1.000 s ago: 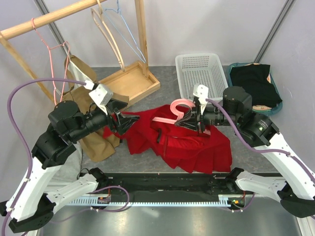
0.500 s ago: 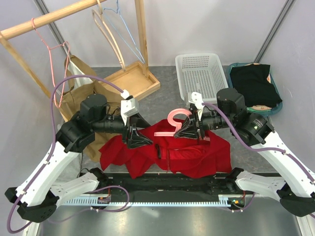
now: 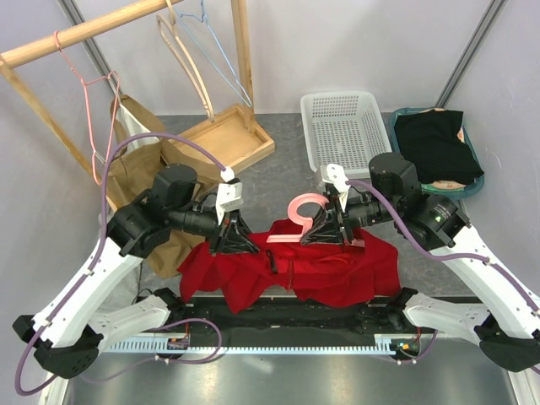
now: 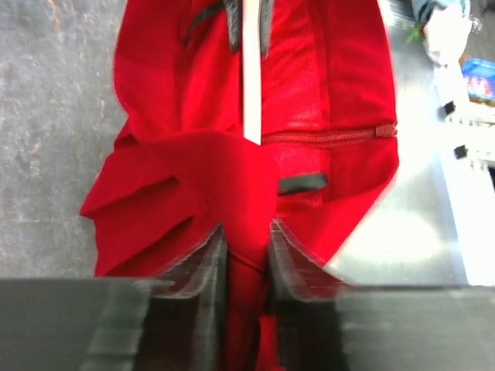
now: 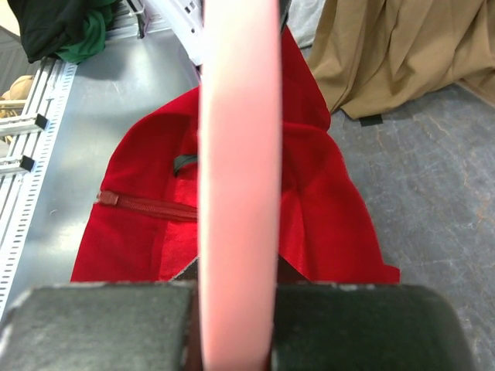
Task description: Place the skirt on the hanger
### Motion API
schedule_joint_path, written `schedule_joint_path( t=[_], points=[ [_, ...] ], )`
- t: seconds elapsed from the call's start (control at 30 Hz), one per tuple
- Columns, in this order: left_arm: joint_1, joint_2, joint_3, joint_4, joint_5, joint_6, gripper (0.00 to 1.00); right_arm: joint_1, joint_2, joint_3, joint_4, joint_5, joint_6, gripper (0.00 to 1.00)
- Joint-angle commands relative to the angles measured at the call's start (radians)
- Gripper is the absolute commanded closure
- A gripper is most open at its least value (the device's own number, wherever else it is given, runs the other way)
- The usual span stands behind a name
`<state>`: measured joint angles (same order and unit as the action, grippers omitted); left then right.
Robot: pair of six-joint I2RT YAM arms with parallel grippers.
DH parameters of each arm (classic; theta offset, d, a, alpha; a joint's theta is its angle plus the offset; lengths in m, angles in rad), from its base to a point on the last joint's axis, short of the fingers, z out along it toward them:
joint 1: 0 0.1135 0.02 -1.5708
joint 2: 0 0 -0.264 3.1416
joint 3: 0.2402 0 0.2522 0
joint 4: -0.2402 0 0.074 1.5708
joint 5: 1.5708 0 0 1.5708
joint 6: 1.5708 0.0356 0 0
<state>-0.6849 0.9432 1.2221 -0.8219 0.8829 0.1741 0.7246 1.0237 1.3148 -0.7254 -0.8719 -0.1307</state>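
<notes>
The red skirt [image 3: 337,270] is held up off the table between the two arms, its zipper [image 4: 329,137] showing in the left wrist view. My left gripper [image 3: 242,242] sits at the skirt's left part and is shut on a raised fold of the red skirt [image 4: 247,193]. My right gripper [image 3: 327,229] is shut on the pink hanger [image 3: 297,216], which hangs just above the skirt with its hook pointing away from me. In the right wrist view the hanger [image 5: 238,147] runs straight out between the fingers over the skirt [image 5: 147,224]. The hanger's pale bar [image 4: 252,77] also shows ahead of the left gripper [image 4: 246,236].
A white basket [image 3: 342,126] and a teal bin with black clothing [image 3: 434,143] stand at the back right. A wooden rack [image 3: 221,139] with wire hangers [image 3: 202,59] stands at the back left. Tan cloth [image 3: 164,240] lies left of the skirt.
My left gripper swung right onto the skirt and closed on a fold of it. The skirt has been drawn toward the near edge. The right gripper with the hanger shifted slightly.
</notes>
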Motion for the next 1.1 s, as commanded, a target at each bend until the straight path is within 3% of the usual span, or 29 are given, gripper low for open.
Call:
schedule_joint_path(
  t=[0.0,0.13,0.23,0.27,0.33,0.37,0.57,0.8,0.87,1.07],
  points=[
    [-0.005,0.031,-0.007,-0.065,-0.020,0.036,0.98,0.001,-0.002,0.035,0.095,-0.092,-0.021,1.00],
    [-0.011,-0.003,-0.028,0.006,-0.204,-0.056,0.98,0.001,0.006,0.031,0.093,-0.056,-0.014,1.00],
    [-0.011,-0.076,-0.070,0.093,-0.341,-0.117,0.98,0.002,0.001,0.008,0.130,0.020,0.019,0.87],
    [-0.011,-0.110,-0.078,0.105,-0.369,-0.130,0.98,0.001,-0.001,0.000,0.141,0.033,0.025,0.81],
    [-0.011,-0.136,-0.093,0.130,-0.395,-0.163,0.98,0.001,-0.004,-0.020,0.173,0.069,0.045,0.59],
    [-0.013,-0.156,-0.098,0.135,-0.412,-0.165,0.98,0.002,-0.002,-0.025,0.182,0.088,0.052,0.44],
    [-0.013,-0.214,-0.128,0.127,-0.559,-0.231,0.98,0.002,-0.008,-0.009,0.234,0.371,0.114,0.02],
    [-0.011,-0.297,-0.142,0.034,-0.878,-0.301,0.98,0.001,-0.056,-0.034,0.248,0.628,0.193,0.02],
    [-0.011,-0.322,-0.150,-0.005,-1.017,-0.344,0.98,0.001,-0.079,-0.067,0.253,0.643,0.215,0.02],
    [-0.011,-0.372,-0.179,-0.046,-1.264,-0.416,0.98,0.001,-0.135,-0.179,0.273,0.649,0.261,0.02]
  ],
)
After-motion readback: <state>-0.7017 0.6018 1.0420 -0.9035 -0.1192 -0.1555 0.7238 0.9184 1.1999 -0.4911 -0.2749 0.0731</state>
